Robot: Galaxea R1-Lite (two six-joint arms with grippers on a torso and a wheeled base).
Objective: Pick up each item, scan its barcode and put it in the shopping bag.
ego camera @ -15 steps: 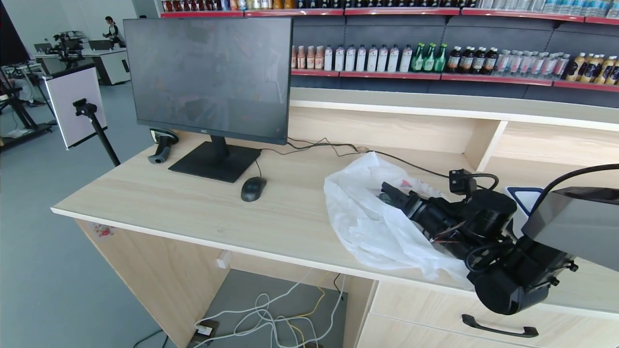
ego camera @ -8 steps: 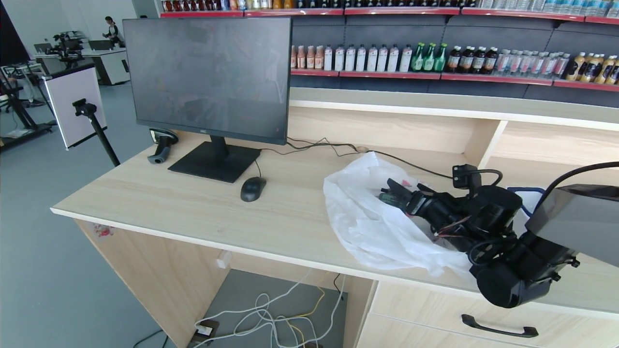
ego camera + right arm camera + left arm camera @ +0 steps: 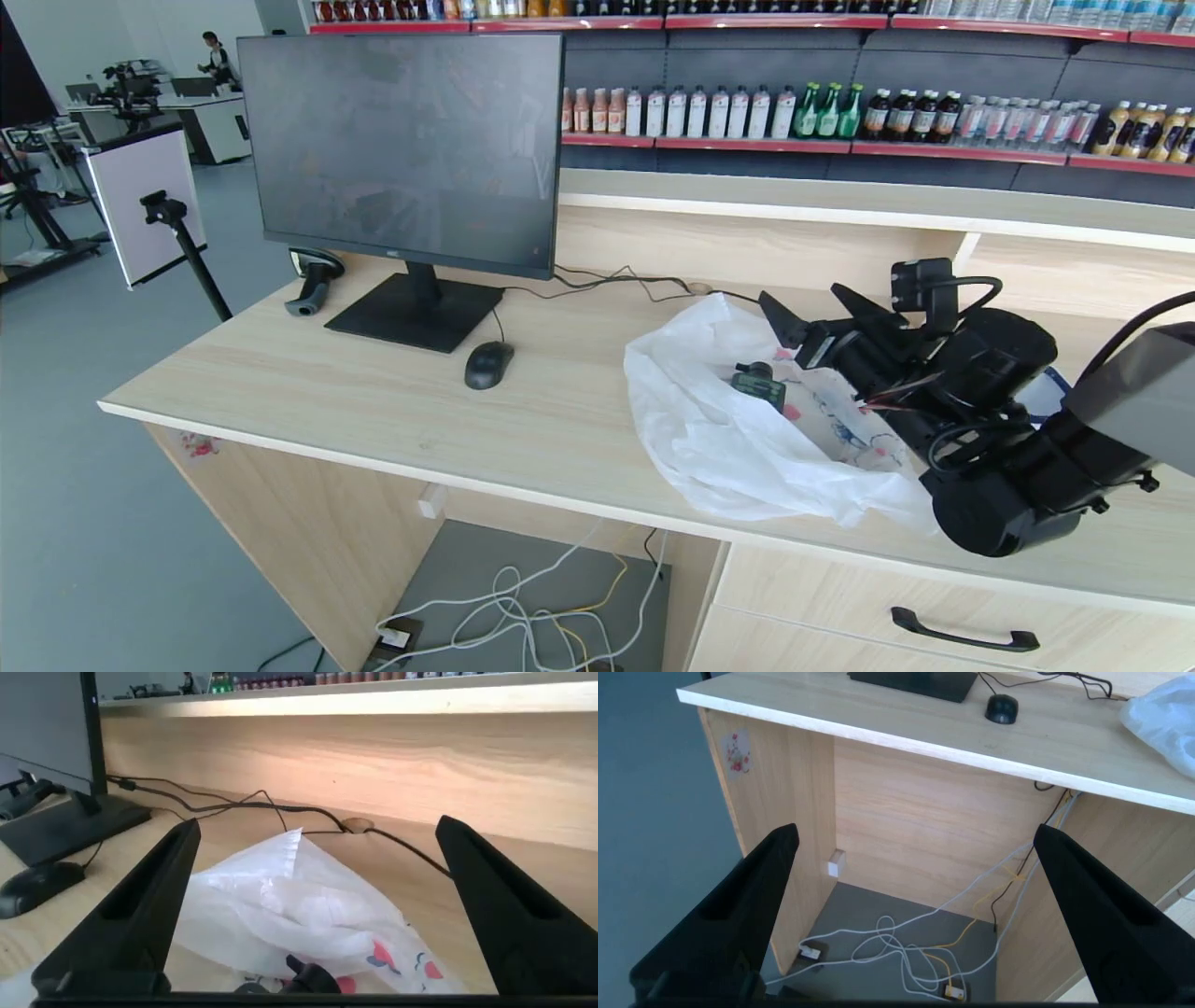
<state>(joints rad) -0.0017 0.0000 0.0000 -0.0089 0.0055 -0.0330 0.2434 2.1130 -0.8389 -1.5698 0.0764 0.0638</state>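
A white plastic shopping bag [image 3: 728,429] lies open on the wooden counter [image 3: 392,392], right of the mouse. A small dark green item [image 3: 758,385] rests inside its mouth, and it also shows in the right wrist view, item [image 3: 304,975]. My right gripper [image 3: 822,313] hovers above the bag's far right side, open and holding nothing; its wide-spread fingers [image 3: 140,905] frame the bag [image 3: 299,905]. My left gripper [image 3: 910,915] hangs low in front of the counter's left end, open and empty, above the floor cables. A handheld barcode scanner [image 3: 310,280] sits left of the monitor.
A monitor [image 3: 406,149] on its stand and a black mouse [image 3: 488,364] occupy the counter's left half. Cables [image 3: 644,285] run along the back. A raised wooden ledge [image 3: 840,210] bounds the far side. A drawer handle [image 3: 962,637] is under the right front edge.
My right gripper rose out of the bag and drew back toward the far right, its fingers spread. The dark green item stays in the bag.
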